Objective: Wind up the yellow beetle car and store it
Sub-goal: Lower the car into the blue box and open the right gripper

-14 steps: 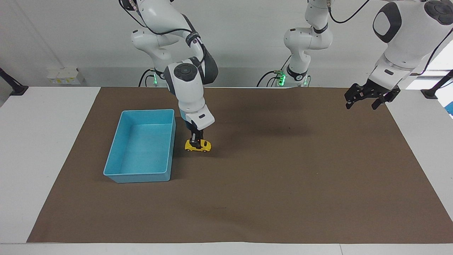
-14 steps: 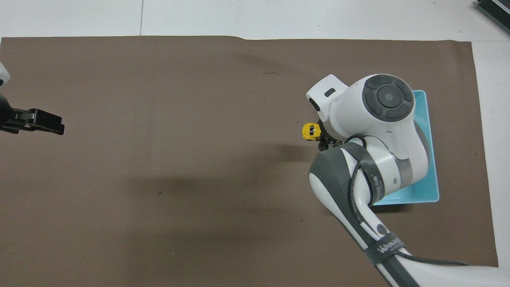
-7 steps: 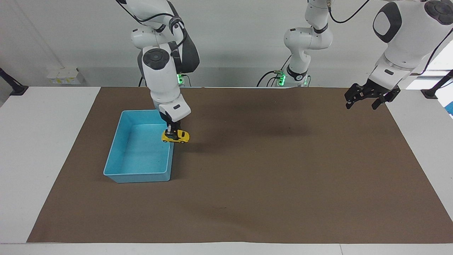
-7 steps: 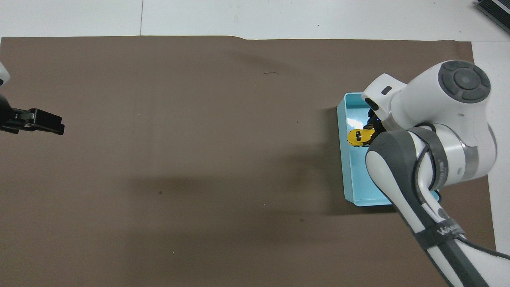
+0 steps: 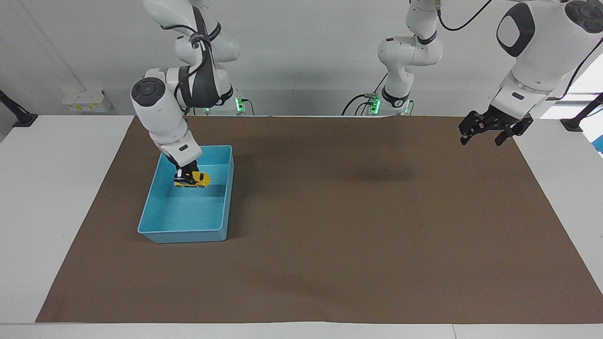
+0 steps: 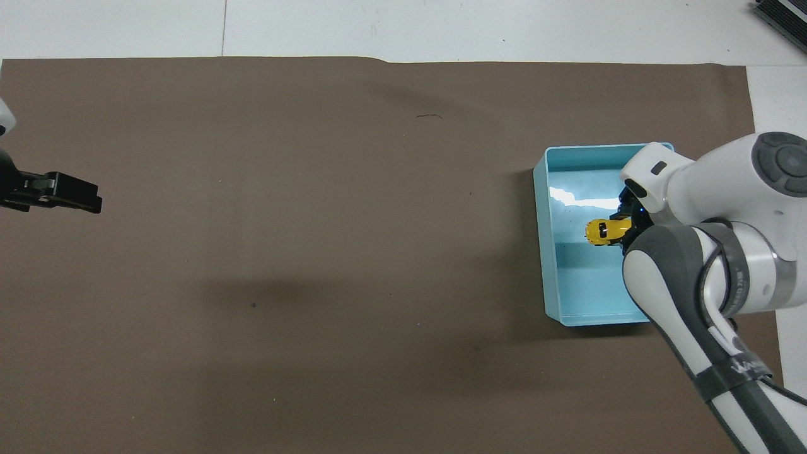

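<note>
The storing step was judged to be in hand. The blue bin (image 5: 162, 207) was seen toward the right arm's end of the brown mat (image 5: 353, 235). At its centre, the right gripper (image 5: 184, 175) was clamped on the yellow beetle car (image 5: 194, 179), held high above the floor. The left gripper (image 5: 487, 132), spread apart, was kept waiting at two o'clock. A short lowering and a release were called for next. The car's body was seen as tiny, rounded, bright yellow.

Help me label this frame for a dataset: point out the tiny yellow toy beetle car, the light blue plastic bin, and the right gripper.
yellow toy beetle car (image 5: 194, 179), facing view, on its roof.
light blue plastic bin (image 5: 188, 231), facing view, on its outer wall.
right gripper (image 5: 186, 173), facing view, between its fingertips at the car.
</note>
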Robot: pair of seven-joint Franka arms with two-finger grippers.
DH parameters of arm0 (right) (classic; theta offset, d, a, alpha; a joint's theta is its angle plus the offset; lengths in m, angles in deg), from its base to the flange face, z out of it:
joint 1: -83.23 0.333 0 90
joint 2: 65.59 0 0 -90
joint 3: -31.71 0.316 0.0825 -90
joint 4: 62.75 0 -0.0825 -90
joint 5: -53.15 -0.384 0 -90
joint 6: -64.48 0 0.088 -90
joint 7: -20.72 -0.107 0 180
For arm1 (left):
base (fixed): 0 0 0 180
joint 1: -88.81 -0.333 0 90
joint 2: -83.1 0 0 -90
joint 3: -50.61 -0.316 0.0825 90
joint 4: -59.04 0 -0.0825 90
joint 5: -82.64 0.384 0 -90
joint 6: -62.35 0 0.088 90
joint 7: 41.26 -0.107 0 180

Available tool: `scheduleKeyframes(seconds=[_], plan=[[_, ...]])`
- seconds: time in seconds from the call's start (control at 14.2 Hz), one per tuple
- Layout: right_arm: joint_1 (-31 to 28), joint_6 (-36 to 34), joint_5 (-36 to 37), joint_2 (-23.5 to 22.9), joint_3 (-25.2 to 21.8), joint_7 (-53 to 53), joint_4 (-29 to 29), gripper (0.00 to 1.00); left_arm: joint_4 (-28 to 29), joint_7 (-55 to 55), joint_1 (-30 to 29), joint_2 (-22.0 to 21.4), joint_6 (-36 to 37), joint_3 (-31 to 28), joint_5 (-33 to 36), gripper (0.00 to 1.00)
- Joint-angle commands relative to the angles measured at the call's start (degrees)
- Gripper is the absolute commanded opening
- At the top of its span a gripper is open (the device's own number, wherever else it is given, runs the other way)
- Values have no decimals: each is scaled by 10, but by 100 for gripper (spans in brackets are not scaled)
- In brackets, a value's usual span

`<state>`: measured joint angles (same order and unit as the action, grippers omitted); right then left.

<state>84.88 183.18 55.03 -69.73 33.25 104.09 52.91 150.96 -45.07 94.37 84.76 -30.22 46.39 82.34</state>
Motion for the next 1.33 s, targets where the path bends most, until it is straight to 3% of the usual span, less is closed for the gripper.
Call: scheduleKeyframes(seconds=[0.0, 0.42, 1.19, 1.26], plan=[[-4, 68, 8, 13, 7, 10, 59, 0, 4, 6, -2, -9, 4, 2, 10, 100], [-5, 124, 11, 7, 7, 11, 101, 0, 3, 6, -2, -9, 4, 2, 10, 100], [-11, 164, 15, -24, 6, 17, 112, 0, 4, 6, -2, -9, 4, 2, 10, 100], [-11, 163, 16, -24, 6, 17, 111, 14, 4, 6, -2, -9, 4, 2, 10, 100]])
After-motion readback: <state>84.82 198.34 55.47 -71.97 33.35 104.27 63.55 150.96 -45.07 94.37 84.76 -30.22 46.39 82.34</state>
